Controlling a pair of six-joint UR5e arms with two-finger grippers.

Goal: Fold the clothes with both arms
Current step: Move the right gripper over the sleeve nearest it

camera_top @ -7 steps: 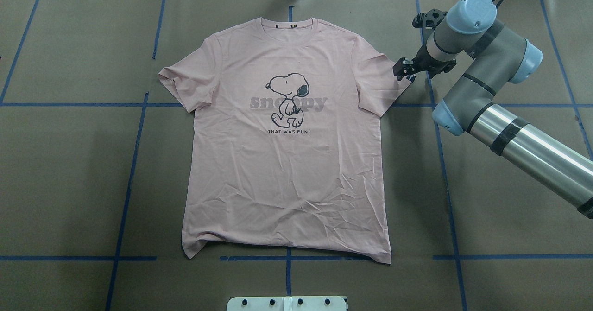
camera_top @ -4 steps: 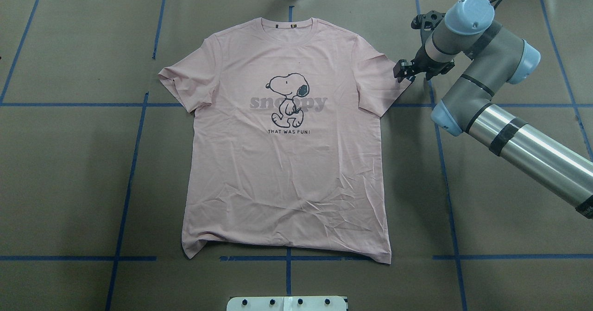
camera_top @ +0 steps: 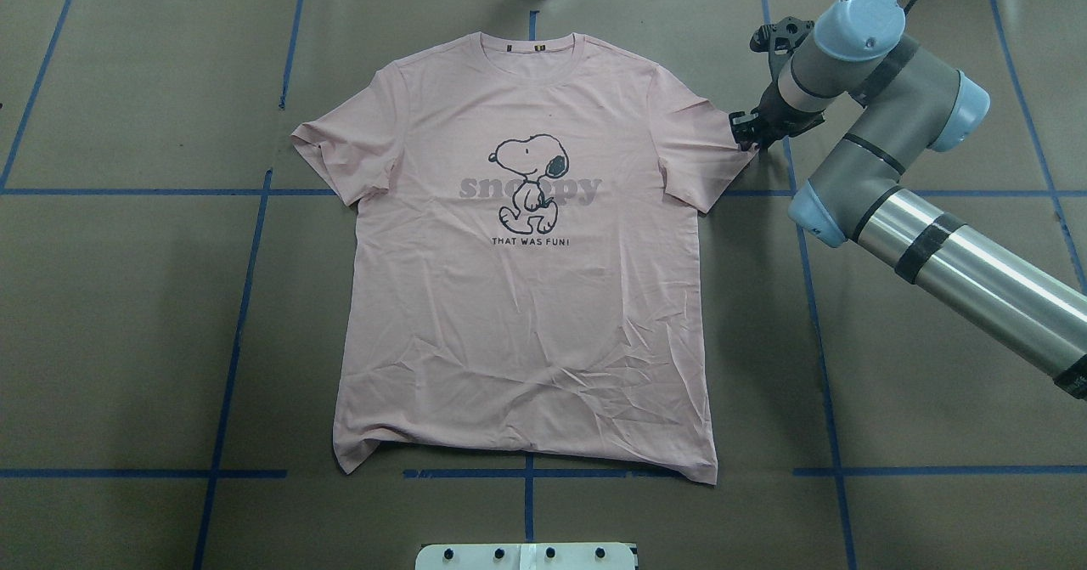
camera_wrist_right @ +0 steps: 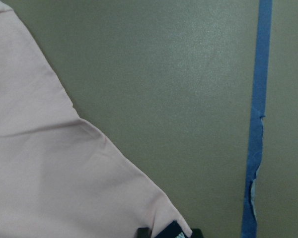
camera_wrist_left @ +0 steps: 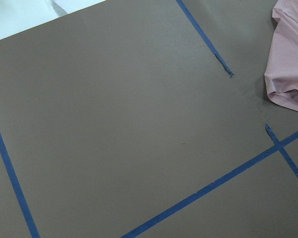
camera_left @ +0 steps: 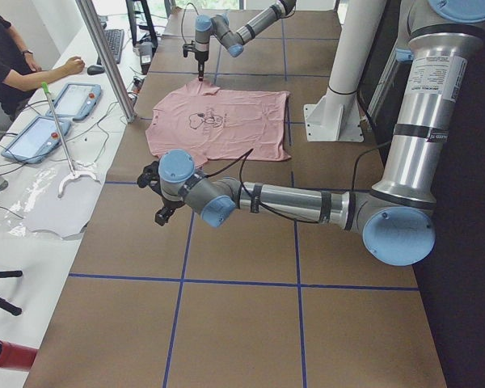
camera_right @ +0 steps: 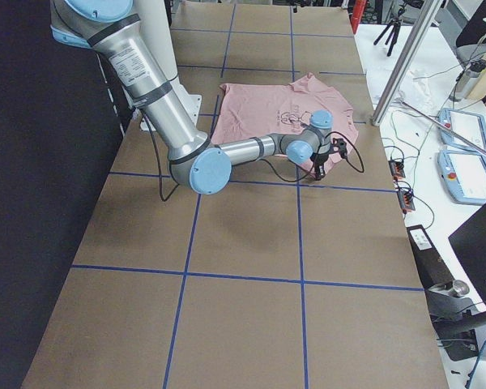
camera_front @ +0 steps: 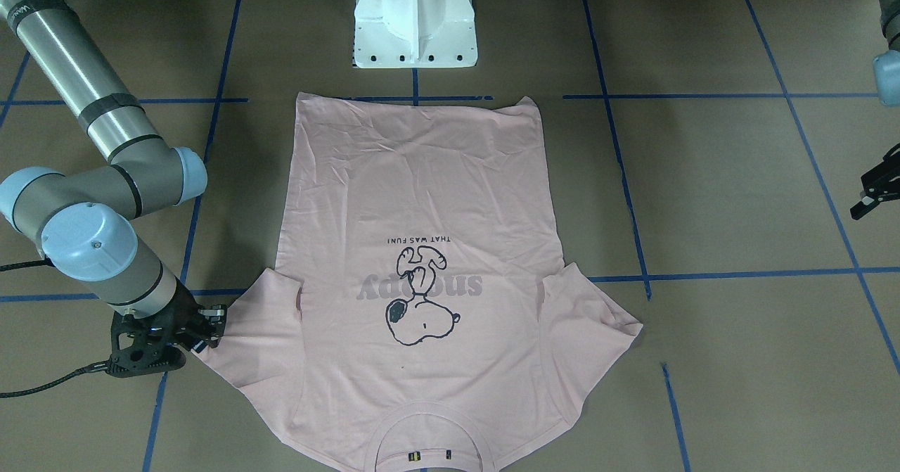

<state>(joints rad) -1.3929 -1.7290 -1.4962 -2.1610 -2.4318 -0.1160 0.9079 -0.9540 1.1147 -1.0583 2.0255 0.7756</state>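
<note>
The pale pink T-shirt (camera_top: 518, 298) lies flat on the brown table, dog print up and collar at the far edge. It also shows in the front-facing view (camera_front: 422, 190). My right gripper (camera_top: 746, 132) sits low at the tip of the shirt's right-hand sleeve (camera_top: 709, 154) and is closing on its corner. In the right wrist view a black fingertip (camera_wrist_right: 166, 232) sits on the sleeve corner (camera_wrist_right: 64, 173). My left gripper (camera_front: 875, 190) is open and empty over bare table, well left of the other sleeve (camera_wrist_left: 290, 59).
The white pedestal base (camera_front: 415, 22) stands at the near edge behind the shirt's hem. Blue tape lines (camera_top: 238, 315) grid the brown table. A side bench with tablets (camera_left: 40, 133) and a seated operator (camera_left: 4, 61) lies beyond the far edge.
My right gripper has stayed at the sleeve tip, and its jaws look narrower than before. The shirt has not moved.
</note>
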